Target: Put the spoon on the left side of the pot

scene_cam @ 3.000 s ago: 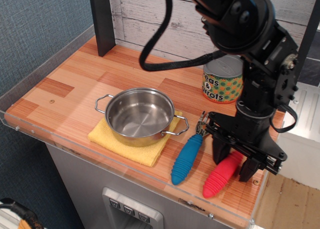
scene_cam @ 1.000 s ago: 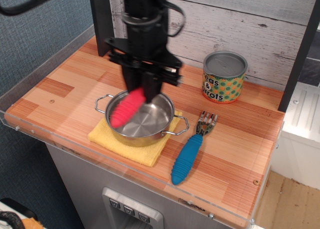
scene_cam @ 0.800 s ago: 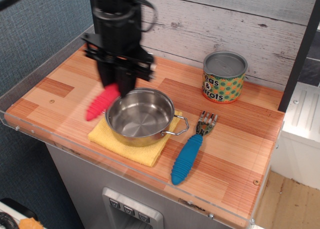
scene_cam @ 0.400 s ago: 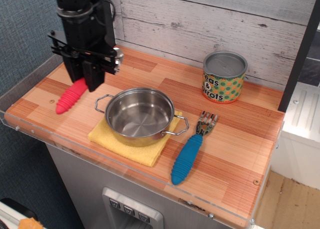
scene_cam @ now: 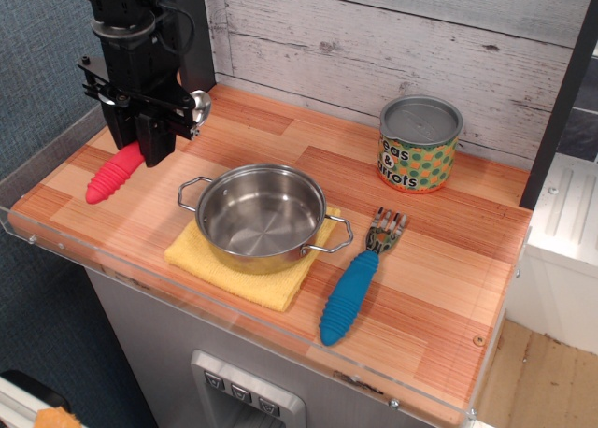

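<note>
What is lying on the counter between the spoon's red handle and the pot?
Nothing: in the only view, bare wooden counter separates the spoon, held by the gripper, from the pot on its yellow cloth.

A yellow cloth (scene_cam: 224,264) lies on the wooden counter (scene_cam: 439,260), a blue-handled fork (scene_cam: 353,290) beside it, and the tin can (scene_cam: 419,144) stands apparently against the wall.

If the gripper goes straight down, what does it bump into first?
Probably the bare wooden counter left of the pot. The gripper points down, clamping the spoon, whose red handle tip would likely touch first.
</note>
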`<action>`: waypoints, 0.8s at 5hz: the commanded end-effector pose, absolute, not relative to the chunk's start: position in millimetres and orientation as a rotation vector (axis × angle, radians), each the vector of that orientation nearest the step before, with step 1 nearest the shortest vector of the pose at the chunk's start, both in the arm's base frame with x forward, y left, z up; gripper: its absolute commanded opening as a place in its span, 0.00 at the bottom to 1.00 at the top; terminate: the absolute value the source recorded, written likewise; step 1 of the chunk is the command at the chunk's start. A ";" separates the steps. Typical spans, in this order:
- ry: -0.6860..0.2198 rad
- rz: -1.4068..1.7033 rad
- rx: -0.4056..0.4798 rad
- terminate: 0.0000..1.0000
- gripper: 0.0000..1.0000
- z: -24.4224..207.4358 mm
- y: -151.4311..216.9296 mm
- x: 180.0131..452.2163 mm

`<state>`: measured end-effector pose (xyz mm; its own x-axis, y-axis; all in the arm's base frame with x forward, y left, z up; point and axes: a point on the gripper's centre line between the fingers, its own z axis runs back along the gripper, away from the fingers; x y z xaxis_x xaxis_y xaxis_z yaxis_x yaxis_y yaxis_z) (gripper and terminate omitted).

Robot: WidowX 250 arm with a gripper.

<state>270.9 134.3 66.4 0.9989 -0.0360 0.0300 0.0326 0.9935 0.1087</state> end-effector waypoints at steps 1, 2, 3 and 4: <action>-0.069 0.007 0.148 0.00 0.00 62.7 158.6 278.6; -0.071 0.008 0.133 0.00 0.00 50.7 159.7 280.0; -0.070 0.006 0.112 0.00 0.00 45.4 159.9 279.5; -0.061 0.030 0.111 0.00 0.00 36.3 162.0 280.3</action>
<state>280.6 154.3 21.6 0.9995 0.0197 0.0227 -0.0216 0.9958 0.0887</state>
